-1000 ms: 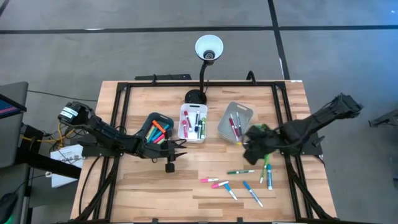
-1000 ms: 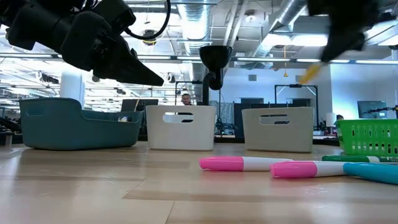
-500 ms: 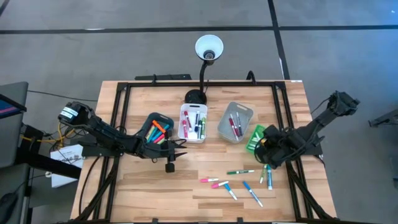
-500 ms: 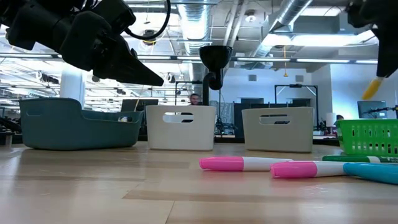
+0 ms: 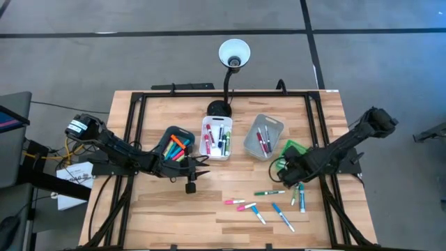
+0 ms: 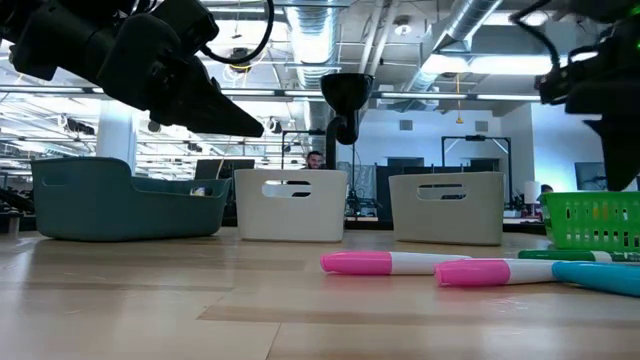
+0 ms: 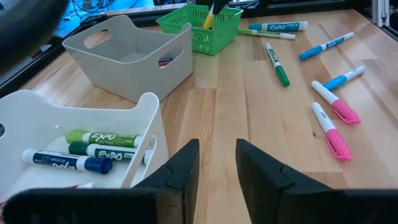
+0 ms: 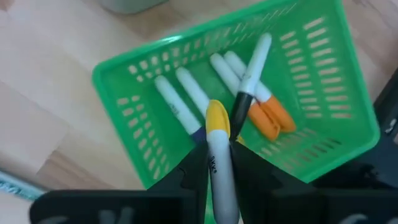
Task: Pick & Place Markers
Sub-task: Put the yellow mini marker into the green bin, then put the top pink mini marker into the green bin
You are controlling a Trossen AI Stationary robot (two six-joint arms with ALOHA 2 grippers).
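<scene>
Four bins (image 5: pixel 223 138), seven loose markers (image 5: pixel 269 192).

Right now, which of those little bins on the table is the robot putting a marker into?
The green basket. The right gripper holds a yellow-capped marker above it; the teal, white and grey bins have no gripper over them.

The right hand (image 8: pixel 214 163) has carried the yellow-capped marker (image 8: pixel 219 155) over the green basket (image 8: pixel 140 124).

A wooden table (image 5: pixel 167 209) is seen, edged by a black frame. On it are set a teal bin (image 5: pixel 175 143), a white bin (image 5: pixel 217 138), a grey bin (image 5: pixel 263 136), a green basket (image 5: pixel 290 150) and a lamp base (image 5: pixel 219 109). Loose markers (image 5: pixel 268 192) are scattered on the boards near the front.
</scene>
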